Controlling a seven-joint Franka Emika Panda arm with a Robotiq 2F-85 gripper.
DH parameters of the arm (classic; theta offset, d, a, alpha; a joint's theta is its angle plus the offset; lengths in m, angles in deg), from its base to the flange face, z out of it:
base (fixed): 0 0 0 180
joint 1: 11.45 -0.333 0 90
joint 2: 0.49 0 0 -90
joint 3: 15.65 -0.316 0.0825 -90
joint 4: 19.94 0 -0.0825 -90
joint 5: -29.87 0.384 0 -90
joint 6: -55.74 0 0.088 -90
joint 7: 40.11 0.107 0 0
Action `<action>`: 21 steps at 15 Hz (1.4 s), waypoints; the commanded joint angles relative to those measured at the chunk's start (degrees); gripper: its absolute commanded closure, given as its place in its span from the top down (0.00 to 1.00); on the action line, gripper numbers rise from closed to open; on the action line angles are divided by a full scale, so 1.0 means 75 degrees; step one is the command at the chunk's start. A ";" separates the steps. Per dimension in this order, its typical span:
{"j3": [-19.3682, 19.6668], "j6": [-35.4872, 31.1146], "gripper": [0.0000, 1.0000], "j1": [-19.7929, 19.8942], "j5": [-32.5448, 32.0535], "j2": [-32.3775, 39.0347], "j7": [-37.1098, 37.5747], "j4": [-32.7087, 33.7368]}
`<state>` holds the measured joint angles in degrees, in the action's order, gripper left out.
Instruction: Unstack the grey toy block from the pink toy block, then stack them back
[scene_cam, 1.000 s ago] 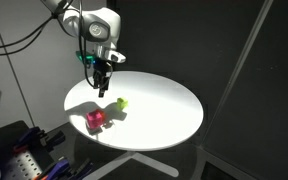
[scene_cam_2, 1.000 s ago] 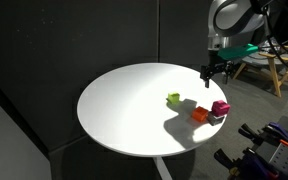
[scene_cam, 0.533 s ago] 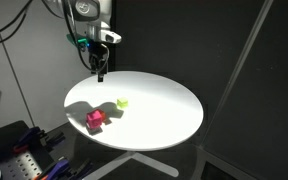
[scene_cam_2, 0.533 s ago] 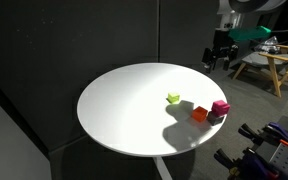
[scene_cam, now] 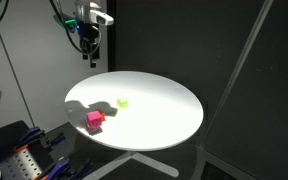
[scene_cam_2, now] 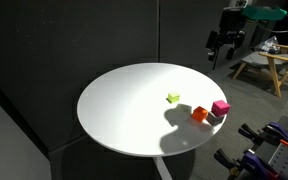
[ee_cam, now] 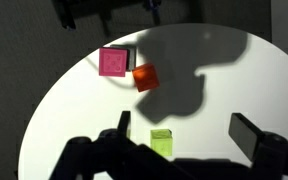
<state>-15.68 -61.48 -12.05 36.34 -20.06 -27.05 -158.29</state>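
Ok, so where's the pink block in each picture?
In an exterior view: the pink toy block sits near the table's lower-left edge.
In an exterior view: it sits at the table's right edge.
Wrist view: upper left.
Shared landmark: the yellow-green block nearby.

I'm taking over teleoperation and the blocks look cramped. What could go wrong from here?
The pink block sits near the edge of the table, so a push could knock it off. The orange block lies right beside it, so a finger may bump it. A grey block shows under the pink one, so the gripper could grab the wrong one.
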 commanded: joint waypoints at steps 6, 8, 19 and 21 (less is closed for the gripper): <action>-0.0248 0.1086 1.00 0.0096 -0.0336 -0.1044 -0.0094 -0.0001; -0.0336 0.1124 1.00 0.0122 -0.0576 -0.1169 -0.0066 -0.0021; -0.0353 0.0997 1.00 0.0089 -0.0730 -0.1141 -0.0030 0.0018; -0.0353 0.0997 1.00 0.0089 -0.0730 -0.1141 -0.0030 0.0018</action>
<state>-17.88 -54.14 -11.91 30.63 -28.63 -27.05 -158.26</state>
